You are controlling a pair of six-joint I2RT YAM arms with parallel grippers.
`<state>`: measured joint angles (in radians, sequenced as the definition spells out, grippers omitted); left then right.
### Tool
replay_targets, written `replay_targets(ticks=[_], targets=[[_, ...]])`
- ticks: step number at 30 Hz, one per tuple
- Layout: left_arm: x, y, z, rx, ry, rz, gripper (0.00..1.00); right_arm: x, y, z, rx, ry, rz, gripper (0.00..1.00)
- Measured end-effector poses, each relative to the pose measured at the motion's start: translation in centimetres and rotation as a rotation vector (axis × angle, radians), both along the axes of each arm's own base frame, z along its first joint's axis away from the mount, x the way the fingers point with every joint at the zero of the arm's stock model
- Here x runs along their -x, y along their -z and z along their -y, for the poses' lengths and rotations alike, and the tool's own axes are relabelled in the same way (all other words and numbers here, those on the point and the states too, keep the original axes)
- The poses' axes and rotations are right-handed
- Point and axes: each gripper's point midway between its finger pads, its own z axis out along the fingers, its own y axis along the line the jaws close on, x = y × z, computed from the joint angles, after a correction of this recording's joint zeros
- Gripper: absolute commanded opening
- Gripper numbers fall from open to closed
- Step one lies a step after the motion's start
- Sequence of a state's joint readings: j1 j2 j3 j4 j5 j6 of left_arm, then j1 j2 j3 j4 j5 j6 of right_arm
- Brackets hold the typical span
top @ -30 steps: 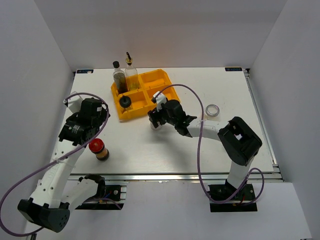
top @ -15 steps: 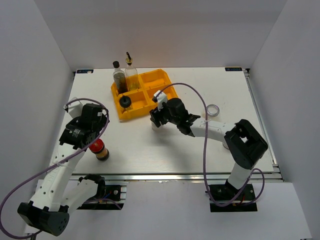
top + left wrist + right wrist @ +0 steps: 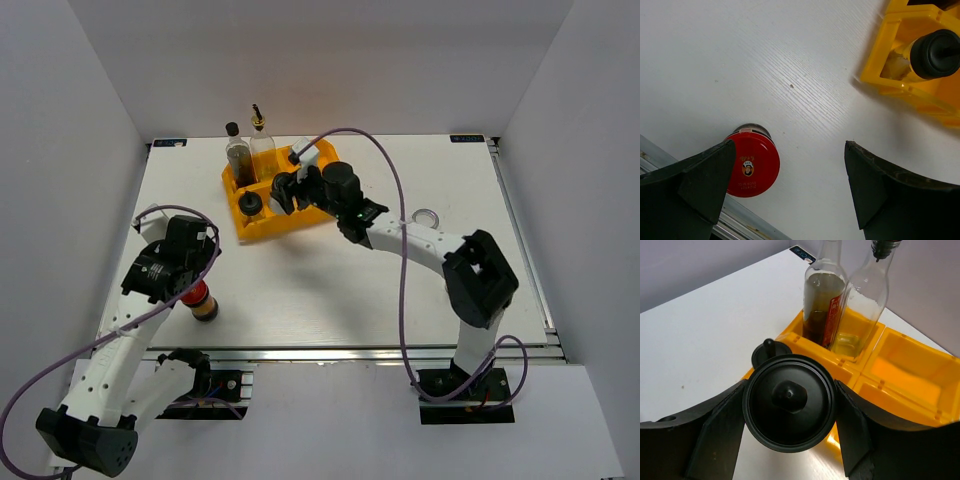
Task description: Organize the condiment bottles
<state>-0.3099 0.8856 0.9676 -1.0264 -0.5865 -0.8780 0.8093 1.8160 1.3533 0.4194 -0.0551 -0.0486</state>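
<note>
Six condiment items in view, listed with position. Tall dark black-capped bottle (image 3: 238,155) and clear gold-spouted bottle (image 3: 262,140): upright, side by side in the rear left compartment of the yellow tray (image 3: 262,228), upper centre of the overhead frame. Black-capped shaker (image 3: 250,204): seated in the tray's front left compartment. Second black-capped shaker (image 3: 788,395): clamped between the fingers of the right tool (image 3: 283,192). A second ago this tool was over bare bench just in front of the tray; it has since swung up-frame and now hangs over the tray's middle, so this item is judged one lowering and release short of stowed. The exact compartment beneath is hidden by the cap. Silver-lidded jar (image 3: 427,218): loose on the bench, right of centre, well apart from the tray. Red-lidded jar (image 3: 200,297): loose, lower left, near the bench's front edge. Left tool (image 3: 789,147): fingers spread wide, holding nothing, drawn closer to the red jar than before; the jar sits beside its left finger, not yet between the two. Likely the next pickup.
</note>
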Motion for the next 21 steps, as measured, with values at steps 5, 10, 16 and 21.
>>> replay_targets(ticks=[5, 10, 16, 21], targets=[[0.3, 0.1, 0.0, 0.004, -0.002, 0.000, 0.98, -2.7, 3.1, -2.2, 0.018, 0.028, -0.027, 0.05], [0.7, 0.3, -0.1, 0.011, -0.004, -0.008, 0.98, -4.8, 5.1, -3.7, 0.016, 0.059, -0.026, 0.07], [1.4, 0.9, 0.0, 0.026, -0.008, -0.030, 0.98, -6.4, 7.9, -4.7, 0.038, 0.082, -0.043, 0.13], [2.0, 2.2, 0.2, 0.037, -0.009, -0.073, 0.98, -6.6, 11.5, -4.6, 0.086, 0.093, -0.083, 0.46]])
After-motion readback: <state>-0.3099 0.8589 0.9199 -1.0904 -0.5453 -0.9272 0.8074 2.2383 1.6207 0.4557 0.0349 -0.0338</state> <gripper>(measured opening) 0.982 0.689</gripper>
